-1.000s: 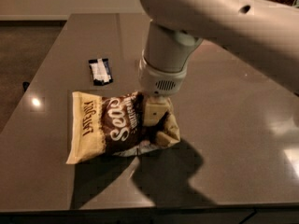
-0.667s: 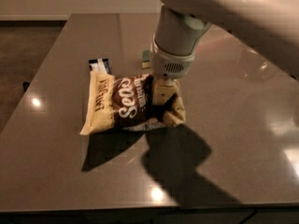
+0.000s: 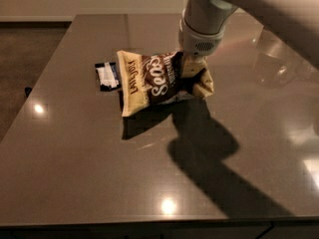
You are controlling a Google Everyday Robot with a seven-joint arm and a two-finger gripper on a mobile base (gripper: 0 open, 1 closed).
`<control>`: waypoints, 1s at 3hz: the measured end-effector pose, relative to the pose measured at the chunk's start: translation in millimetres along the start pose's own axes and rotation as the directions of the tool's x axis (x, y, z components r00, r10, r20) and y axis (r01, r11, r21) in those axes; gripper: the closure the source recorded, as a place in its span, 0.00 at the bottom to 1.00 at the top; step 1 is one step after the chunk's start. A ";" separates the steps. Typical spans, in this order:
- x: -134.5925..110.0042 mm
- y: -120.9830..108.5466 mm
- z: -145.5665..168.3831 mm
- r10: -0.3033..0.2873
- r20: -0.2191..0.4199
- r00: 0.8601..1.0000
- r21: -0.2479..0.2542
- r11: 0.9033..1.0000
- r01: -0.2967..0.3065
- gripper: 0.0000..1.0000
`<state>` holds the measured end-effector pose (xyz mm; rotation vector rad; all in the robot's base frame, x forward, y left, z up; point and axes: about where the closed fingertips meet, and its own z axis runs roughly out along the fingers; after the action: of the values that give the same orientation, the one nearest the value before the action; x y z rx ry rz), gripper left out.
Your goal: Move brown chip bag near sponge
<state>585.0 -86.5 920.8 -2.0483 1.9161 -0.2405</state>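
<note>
The brown chip bag [image 3: 154,81] is pinched at its crumpled right end by the gripper [image 3: 193,68], w/ the arm seen at upper right. The bag is held approx. level, lettering up, over the far-centre part of the grey worktop [image 3: 75,173]. A shadow is cast just below it (so it seems lifted, not lying flat). A small black-and-white packet [image 3: 106,76] is seen just beside the bag's left edge.

bag | we see the brown chip bag [image 3: 154,81]: large, crinkly, dark brown centre with white script, cream-yellow edges; pose | turned sideways, lettering tilted, right end crumpled, left end lifted with its shadow showing below; hold | gripper [image 3: 192,69] pinches the bag's right end from above
</note>
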 end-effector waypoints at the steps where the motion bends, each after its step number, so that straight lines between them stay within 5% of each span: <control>1: 15.4 -20.9 -0.7 -0.071 -0.020 0.997 0.046 0.996 0.072 0.75; 2: 38.3 -30.4 0.3 -0.190 -0.054 0.980 0.031 0.981 0.192 0.43; 3: 49.6 -26.8 3.1 -0.243 -0.056 0.968 -0.002 0.970 0.243 0.20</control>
<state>615.4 -134.1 922.3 -2.2952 1.6888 -0.3626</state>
